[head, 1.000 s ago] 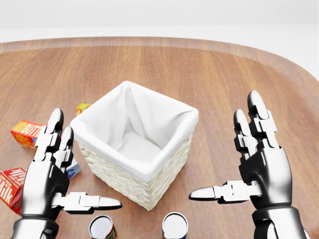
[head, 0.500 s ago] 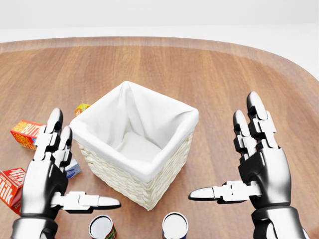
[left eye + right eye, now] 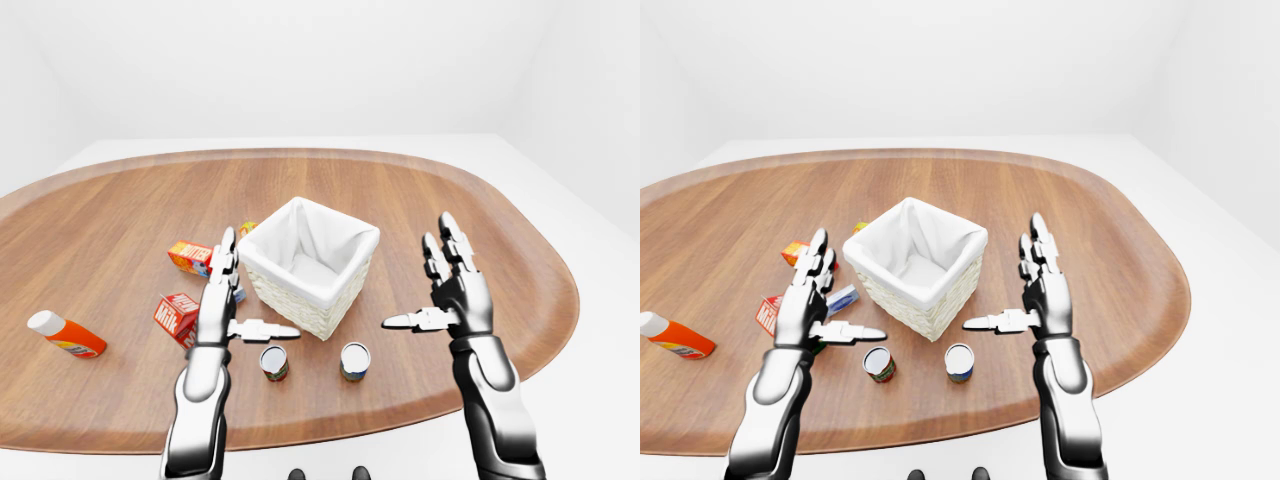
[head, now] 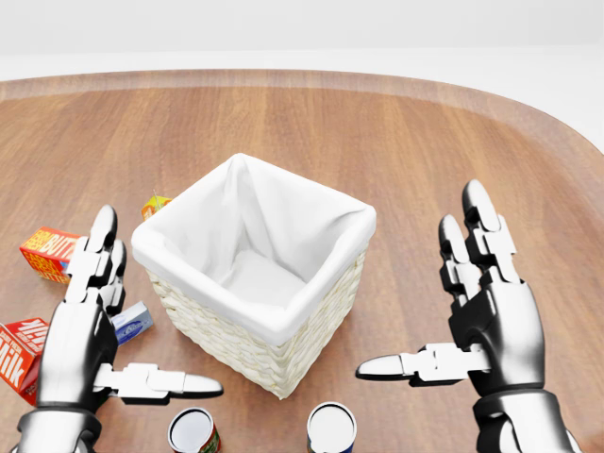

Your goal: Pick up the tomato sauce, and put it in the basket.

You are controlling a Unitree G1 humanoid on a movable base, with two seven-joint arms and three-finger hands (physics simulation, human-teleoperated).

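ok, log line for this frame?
left robot hand: open, empty | right robot hand: open, empty | basket: empty | two cans upright below it, untouched

Glossy silver-and-black five-fingered left hand (image 4: 83, 326), matching chrome-and-black right hand (image 4: 486, 311), rounded black fingertips, blocky segmented white-grey knuckle links, dark joints between, smooth polished metallic forearms with black wrist bands, two small dark rounded feet at bottom edge

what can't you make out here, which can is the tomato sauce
- Two cans: head view's bottom edge cuts them; labels too small in the eye views, so the tomato sauce is unidentified.
- Milk carton: cut by head view's left edge.
- Small blue pack: partly behind left hand.
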